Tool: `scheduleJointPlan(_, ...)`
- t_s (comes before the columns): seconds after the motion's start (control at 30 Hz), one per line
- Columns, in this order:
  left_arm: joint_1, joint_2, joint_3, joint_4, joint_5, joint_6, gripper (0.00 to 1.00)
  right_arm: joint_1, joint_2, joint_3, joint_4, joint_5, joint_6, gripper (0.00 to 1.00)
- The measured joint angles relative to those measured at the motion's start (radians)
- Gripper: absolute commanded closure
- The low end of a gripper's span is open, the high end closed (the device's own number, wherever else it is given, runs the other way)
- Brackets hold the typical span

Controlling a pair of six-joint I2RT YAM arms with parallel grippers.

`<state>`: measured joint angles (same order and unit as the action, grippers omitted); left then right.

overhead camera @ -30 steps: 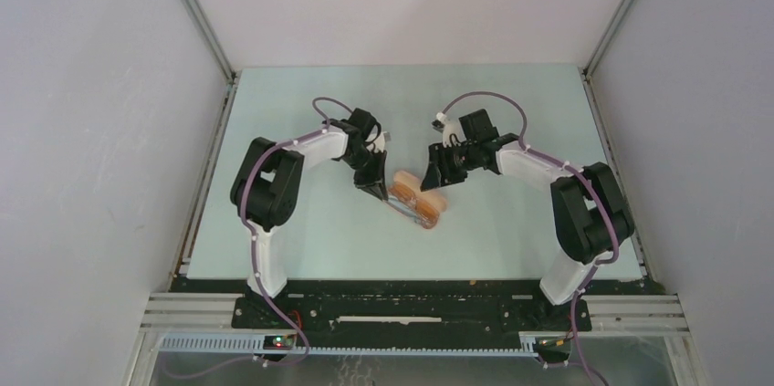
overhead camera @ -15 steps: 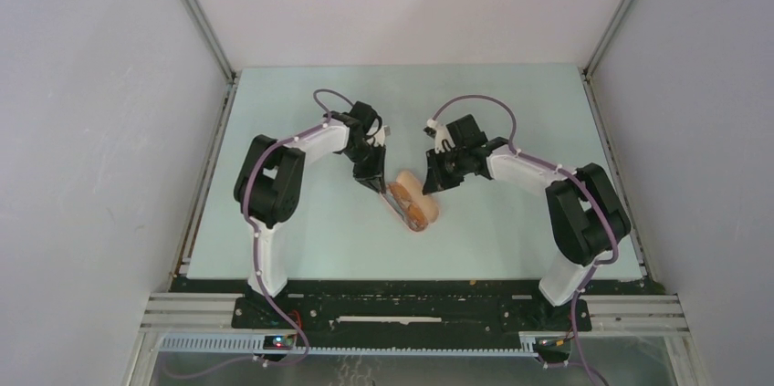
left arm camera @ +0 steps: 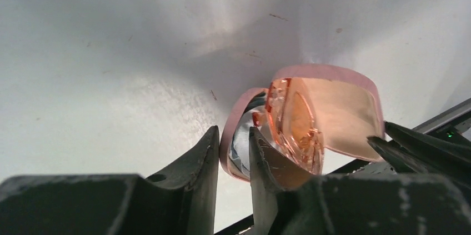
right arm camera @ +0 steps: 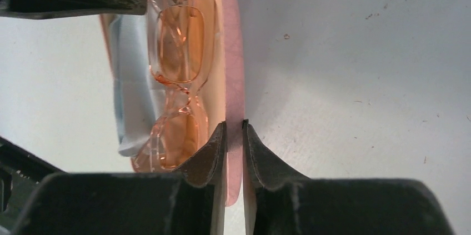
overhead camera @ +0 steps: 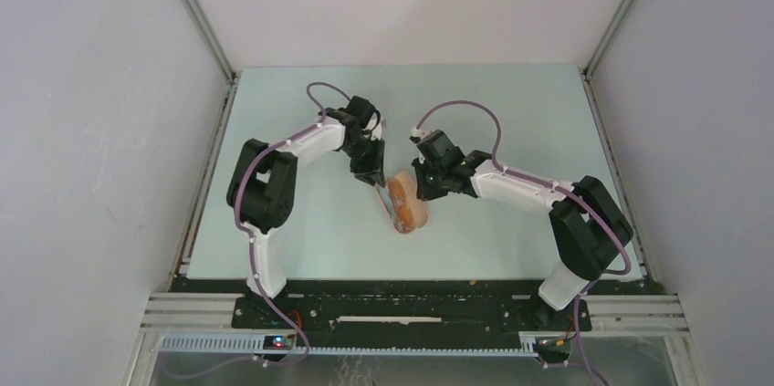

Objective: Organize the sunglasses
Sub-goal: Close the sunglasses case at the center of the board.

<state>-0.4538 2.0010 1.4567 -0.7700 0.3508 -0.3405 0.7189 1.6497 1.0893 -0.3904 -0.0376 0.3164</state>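
The pink case [overhead camera: 408, 206] lies open at the table's middle. In it are the orange-brown sunglasses [right arm camera: 176, 74], folded, and the light blue cloth [right arm camera: 130, 79]. My left gripper [overhead camera: 379, 183] is slightly open around the case's left rim, seen in the left wrist view [left arm camera: 233, 135] with the sunglasses [left arm camera: 294, 126] just right of it. My right gripper [overhead camera: 423, 187] is shut on the case's other pink half [right arm camera: 234, 51], its jaws pinching that thin wall [right arm camera: 234, 128]. The case's inner face [left arm camera: 341, 107] is peach coloured.
The pale green table [overhead camera: 511, 240] is walled by white panels left, right and behind. A black rail [overhead camera: 411, 299] with both arm bases runs along the near edge. The two arms reach inward and meet at the case.
The case has turned from a slanting to a more upright position and shifted slightly left. My right gripper has moved slightly toward the near edge; my left gripper has moved slightly.
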Motion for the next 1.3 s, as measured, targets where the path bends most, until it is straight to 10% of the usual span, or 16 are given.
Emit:
scheduleJointPlan(0.93, -0.002, -0.195, -0.126, 0.092, 0.019, -0.078, 0.27, 0.113, -0.043, 0.000, -0.061, 0.300, 0.102, 0.91)
scheduleJointPlan(1.3, -0.002, -0.341, -0.333, 0.280, 0.032, -0.201, 0.59, 0.136, -0.043, 0.000, -0.102, 0.367, 0.114, 0.88)
